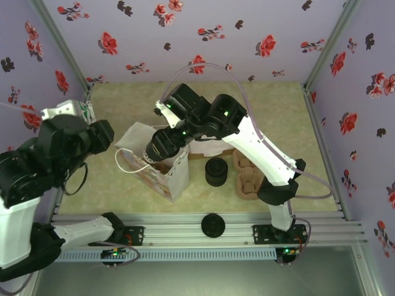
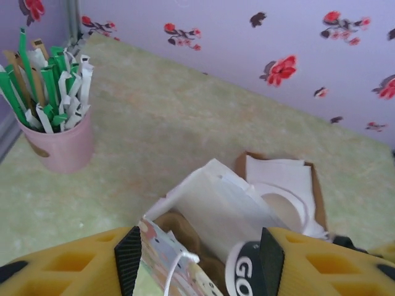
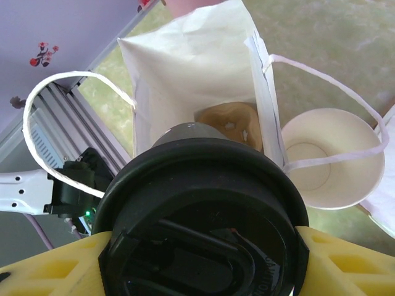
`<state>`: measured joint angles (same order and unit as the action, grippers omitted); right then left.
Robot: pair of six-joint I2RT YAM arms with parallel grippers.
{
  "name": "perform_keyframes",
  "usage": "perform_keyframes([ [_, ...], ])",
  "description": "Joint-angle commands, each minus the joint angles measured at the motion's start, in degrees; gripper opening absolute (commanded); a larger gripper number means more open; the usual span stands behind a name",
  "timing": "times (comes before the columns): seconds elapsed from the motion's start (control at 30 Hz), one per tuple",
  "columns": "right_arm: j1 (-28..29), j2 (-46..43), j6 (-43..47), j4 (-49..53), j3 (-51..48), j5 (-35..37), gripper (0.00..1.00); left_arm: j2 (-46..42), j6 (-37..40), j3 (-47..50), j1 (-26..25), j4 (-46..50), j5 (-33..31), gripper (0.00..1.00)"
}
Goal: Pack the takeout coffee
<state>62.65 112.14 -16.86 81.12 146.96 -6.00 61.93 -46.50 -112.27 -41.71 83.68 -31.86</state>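
takeout coffee (image 3: 203, 203): clasped by right gripper (image 3: 207, 256) above paper bag (image 3: 191, 68) mouth, seemingly for lowering in; left gripper (image 2: 197, 259), jaws apart, is up in the air left of bag.

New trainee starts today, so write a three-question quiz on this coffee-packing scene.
1. True or false: the right gripper holds the lidded cup over the open paper bag.
2. What does the pink cup hold? A) straws and stir sticks B) spoons C) lids
3. What stands right beside the bag in the right wrist view?
Key: 1 true; 2 A; 3 an empty lidless cup.
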Motion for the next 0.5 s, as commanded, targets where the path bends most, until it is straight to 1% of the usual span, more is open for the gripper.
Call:
perform_keyframes([
  [0.0, 0.54, 0.89, 1.04, 1.42, 1.63, 1.59, 0.65, 4.57, 9.57, 1.44, 10.87, -4.59, 13.56, 0.55],
  [0.17, 0.99, 1.56, 0.95, 1.80, 1.62, 2.09, 0.65, 8.83, 13.36, 10.13, 31.62, -13.90, 34.03, 0.53],
  [0.2, 1.09, 1.54, 0.94, 1.86, 1.63, 2.11, 0.65, 9.58, 13.54, 11.74, 34.92, -15.46, 37.81, 0.50],
  [0.23, 1.11, 1.65, 0.87, 1.97, 1.60, 2.28, 0.65, 10.54, 13.88, 13.27, 37.40, -17.10, 40.18, 0.49],
  [0.3, 1.21, 1.71, 0.95, 2.11, 1.64, 2.31, 0.65, 12.81, 14.30, 15.42, 40.18, -18.99, 42.84, 0.46],
  [0.37, 1.18, 1.94, 0.95, 2.38, 1.66, 2.42, 0.65, 15.66, 15.02, 17.25, 40.66, -20.41, 44.78, 0.43],
  [0.47, 1.24, 2.23, 1.09, 2.81, 1.67, 2.66, 0.65, 18.44, 15.81, 20.66, 40.86, -22.09, 45.53, 0.40],
])
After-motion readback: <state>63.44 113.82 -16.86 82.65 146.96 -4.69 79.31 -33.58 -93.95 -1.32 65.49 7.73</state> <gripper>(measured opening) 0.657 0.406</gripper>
